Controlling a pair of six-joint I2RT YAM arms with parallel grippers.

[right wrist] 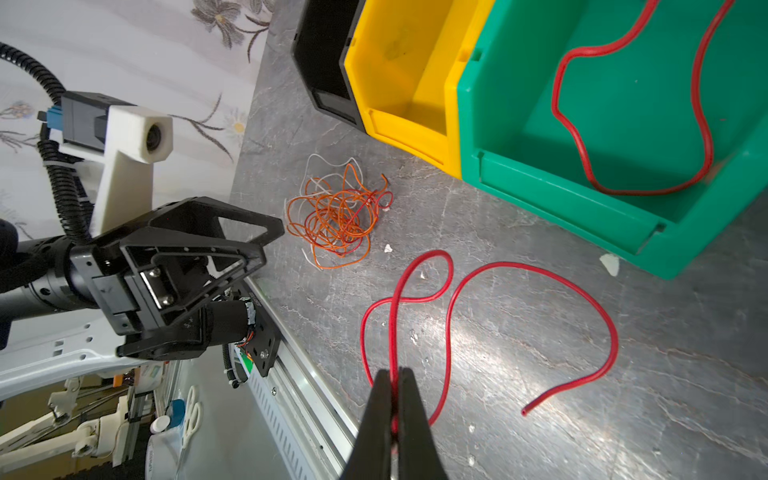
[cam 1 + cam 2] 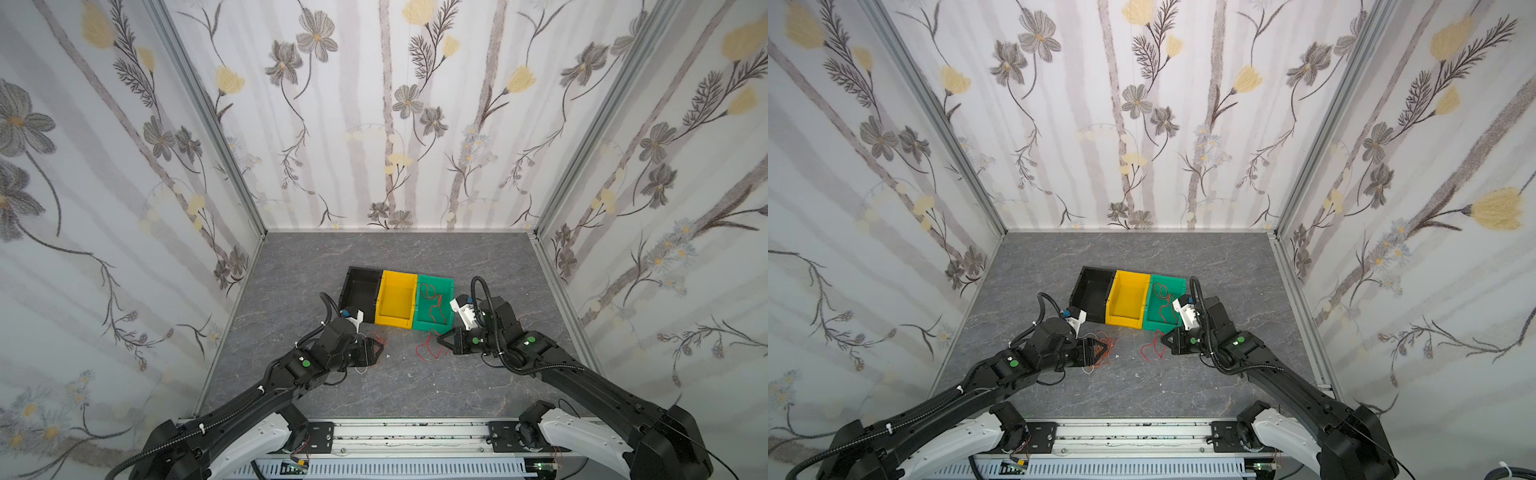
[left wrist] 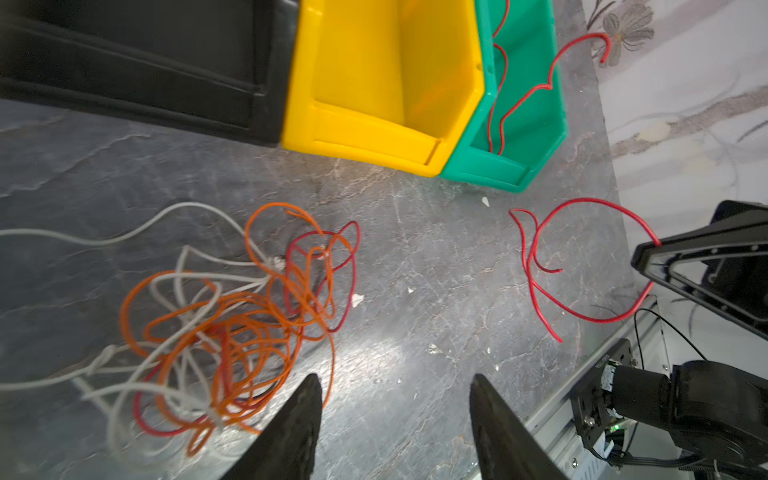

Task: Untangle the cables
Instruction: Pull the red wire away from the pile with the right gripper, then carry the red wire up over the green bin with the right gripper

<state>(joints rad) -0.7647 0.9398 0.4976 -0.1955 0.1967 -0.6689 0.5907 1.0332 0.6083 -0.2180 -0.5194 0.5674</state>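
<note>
Left wrist view: the left gripper is held with jaws parted beside the orange, white and red cable tangle, laid nearer the table's front edge than its back. Rightward, a loose red cable is pinched by the closed right gripper; a second red cable is laid in the green bin.

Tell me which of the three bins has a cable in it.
The green bin, rightmost in a top view: a red cable loops inside it. The yellow bin and black bin show none.
</note>
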